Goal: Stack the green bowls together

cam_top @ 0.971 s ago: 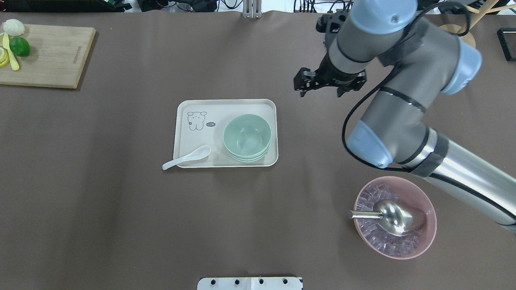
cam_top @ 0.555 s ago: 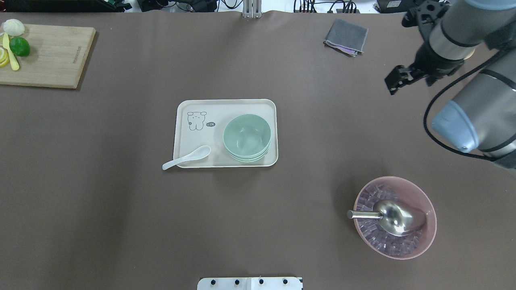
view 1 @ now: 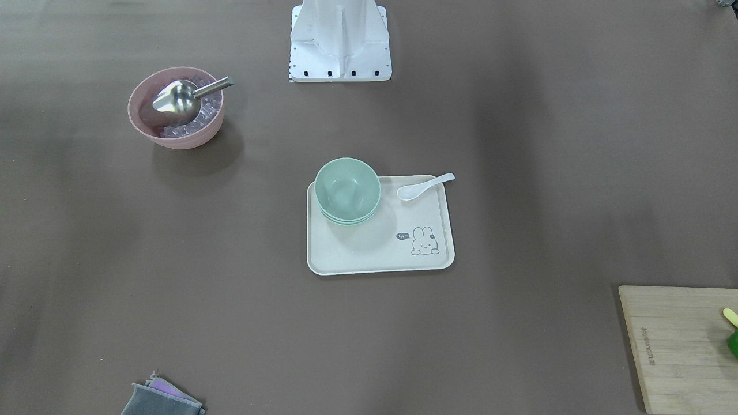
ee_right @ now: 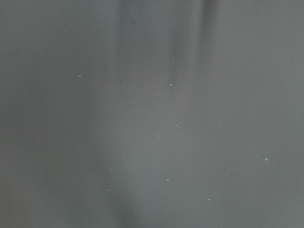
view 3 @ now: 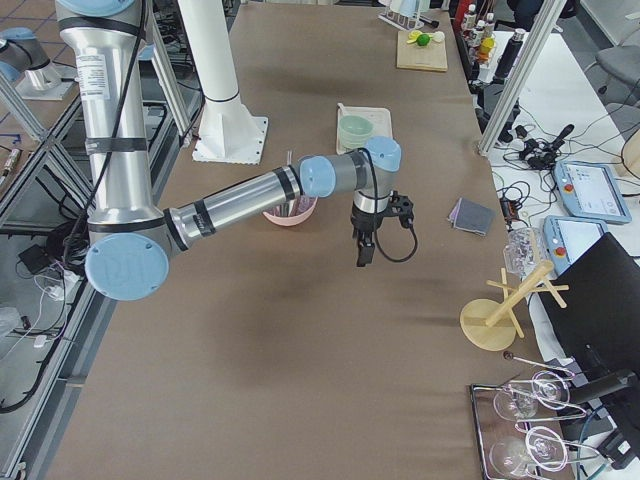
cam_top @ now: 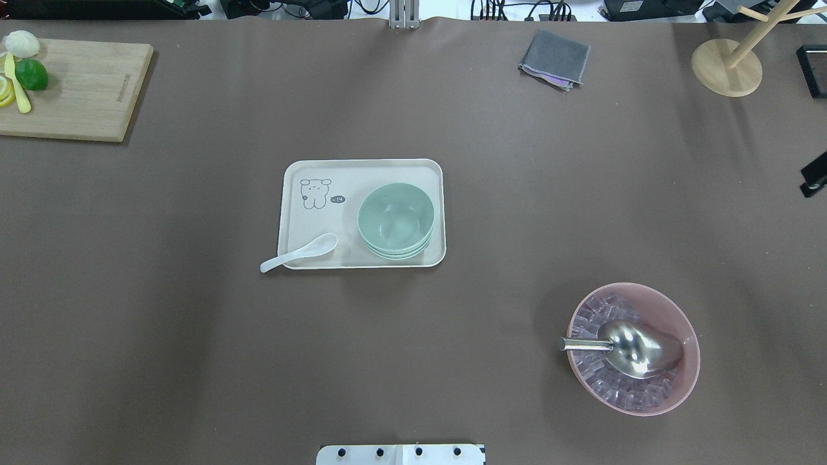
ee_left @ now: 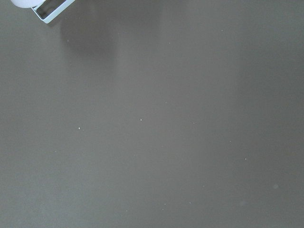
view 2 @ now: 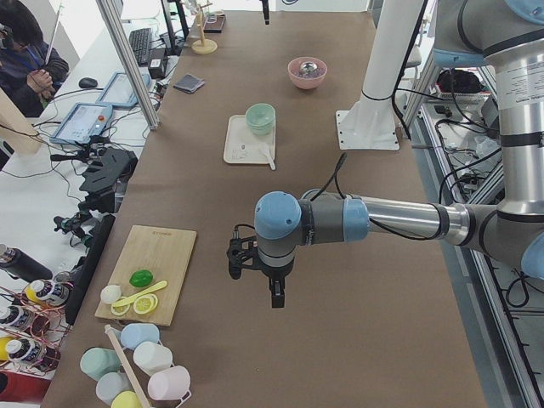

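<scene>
Three pale green bowls (cam_top: 395,219) sit nested in one stack on the right part of a cream tray (cam_top: 349,177); the stack also shows in the front view (view 1: 347,190). No gripper touches them. My right gripper (view 3: 362,252) hangs above bare cloth well off to the right of the tray, and only a dark sliver of it (cam_top: 814,174) shows at the overhead view's right edge. I cannot tell whether it is open or shut. My left gripper (view 2: 276,297) hangs over bare cloth far to the left of the tray, seen only from the side. Both wrist views show brown cloth, the left one also part of a white cup and rack.
A white spoon (cam_top: 300,252) lies across the tray's front left corner. A pink bowl (cam_top: 685,381) with ice and a metal scoop (cam_top: 633,349) stands front right. A cutting board (cam_top: 84,90) with fruit is far left, a grey cloth (cam_top: 555,59) and a wooden stand (cam_top: 727,68) far right.
My right arm has swung away from beside the tray to the right and nearly out of the overhead view. The bowl stack, tray and spoon have not moved.
</scene>
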### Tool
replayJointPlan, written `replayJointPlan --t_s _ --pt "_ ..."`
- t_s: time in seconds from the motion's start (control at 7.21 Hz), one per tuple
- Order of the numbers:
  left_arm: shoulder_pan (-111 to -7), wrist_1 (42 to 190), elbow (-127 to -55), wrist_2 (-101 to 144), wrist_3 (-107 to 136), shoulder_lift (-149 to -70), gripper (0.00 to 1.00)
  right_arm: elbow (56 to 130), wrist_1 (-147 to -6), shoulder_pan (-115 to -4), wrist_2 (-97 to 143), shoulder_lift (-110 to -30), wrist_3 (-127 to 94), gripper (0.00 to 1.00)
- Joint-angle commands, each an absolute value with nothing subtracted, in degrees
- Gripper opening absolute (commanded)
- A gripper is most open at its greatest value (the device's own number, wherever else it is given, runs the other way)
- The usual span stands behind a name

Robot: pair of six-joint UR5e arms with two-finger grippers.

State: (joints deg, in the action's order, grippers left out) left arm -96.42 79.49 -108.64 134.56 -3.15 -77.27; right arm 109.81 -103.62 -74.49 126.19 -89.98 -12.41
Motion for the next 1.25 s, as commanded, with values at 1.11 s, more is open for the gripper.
replayJointPlan --t_s 1.11 --pt "-95.36 79.63 -108.37 131.84 -3.16 -78.05 0.98 110.04 -96.52 -94.57 129.82 -106.79 1.32 1.00"
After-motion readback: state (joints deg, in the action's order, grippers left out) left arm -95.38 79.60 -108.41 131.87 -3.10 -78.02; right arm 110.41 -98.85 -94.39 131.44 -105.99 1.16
